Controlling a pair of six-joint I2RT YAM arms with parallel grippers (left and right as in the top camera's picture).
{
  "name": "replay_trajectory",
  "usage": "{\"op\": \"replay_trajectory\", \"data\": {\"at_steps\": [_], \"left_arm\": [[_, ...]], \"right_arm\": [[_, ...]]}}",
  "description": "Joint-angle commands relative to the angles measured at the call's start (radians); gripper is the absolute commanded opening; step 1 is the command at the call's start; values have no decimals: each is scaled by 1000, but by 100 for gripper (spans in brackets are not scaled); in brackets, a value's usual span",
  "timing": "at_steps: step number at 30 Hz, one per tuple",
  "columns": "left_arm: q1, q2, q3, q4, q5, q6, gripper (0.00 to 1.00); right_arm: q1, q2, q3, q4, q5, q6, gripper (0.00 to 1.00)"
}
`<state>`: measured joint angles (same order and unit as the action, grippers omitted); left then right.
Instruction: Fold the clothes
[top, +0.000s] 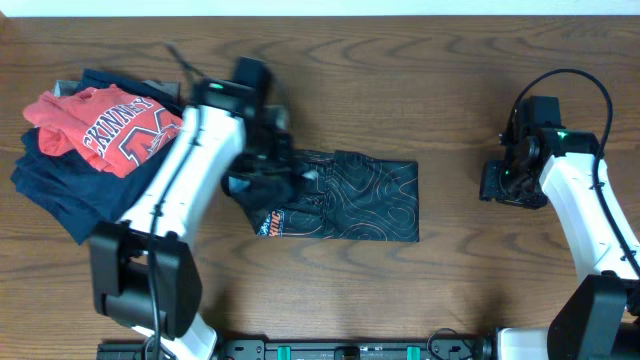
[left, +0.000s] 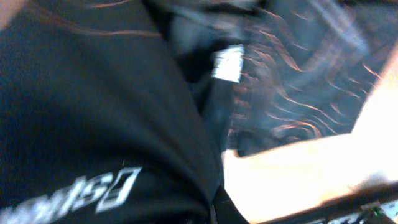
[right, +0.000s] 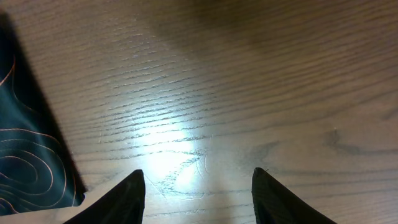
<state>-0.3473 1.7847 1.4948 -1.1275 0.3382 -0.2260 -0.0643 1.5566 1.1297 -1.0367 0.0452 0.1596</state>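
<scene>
Black, faintly glossy cloth lies partly folded at the centre of the wooden table (top: 450, 80). This black garment (top: 360, 200) is crossed by thin orange-and-white wavy contour lines, and a small orange, white and blue logo (top: 275, 222) sits near its seven o'clock corner. Its three o'clock half lies flat and square-edged. The nine o'clock end is rumpled and rises in a dark bunch under the robot's hand. The left wrist view is blurred and nearly filled with the same fabric, showing a white tag (left: 228, 62) and pale lettering (left: 112, 190) I cannot read.

The left arm (top: 175, 190) reaches from the seven o'clock edge of the table up and across to the garment's nine o'clock end. The left gripper (top: 268, 160) sits over the bunched cloth there. It is clenched.

The right arm (top: 590, 200) stands at three o'clock, well apart from the garment. The right gripper (top: 497, 183) points down at bare wood. In its own camera the two dark fingertips (right: 127, 199) are spread with nothing between them, and a garment corner shows at nine o'clock.

At the table's nine o'clock side a red shirt (top: 100, 125) with white lettering lies on navy garments (top: 50, 190).
</scene>
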Motion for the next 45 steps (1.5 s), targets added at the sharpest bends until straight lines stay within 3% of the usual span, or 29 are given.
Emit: {"op": "replay_trajectory", "data": {"at_steps": [1,7,11,25,28,31,34,40,45], "left_arm": [[-129,4,16,37,21,-108,6],[-335,9,16,212,9,-196,10],[-404,14,16,291,8,-230,11],[-423,26,14,426,0,-242,11],[-419,26,15,414,-72,-240,11],[-377,21,15,338,-154,-240,11],[-300,20,15,245,-175,-240,11],[-92,20,14,119,-174,-240,11],[60,20,14,73,-167,-240,11]], "right_arm": [[-5,-2,9,-5,2,-19,54],[-4,-2,9,-7,-36,-19,53],[-4,-2,9,-14,-35,-19,53],[6,-2,9,-19,-39,-19,54],[9,-2,9,-21,-142,-69,54],[31,-2,9,-26,-381,-236,55],[84,-2,9,-43,-463,-309,55],[276,-1,-2,-29,-447,-348,58],[474,2,-33,46,-269,-344,68]]}}
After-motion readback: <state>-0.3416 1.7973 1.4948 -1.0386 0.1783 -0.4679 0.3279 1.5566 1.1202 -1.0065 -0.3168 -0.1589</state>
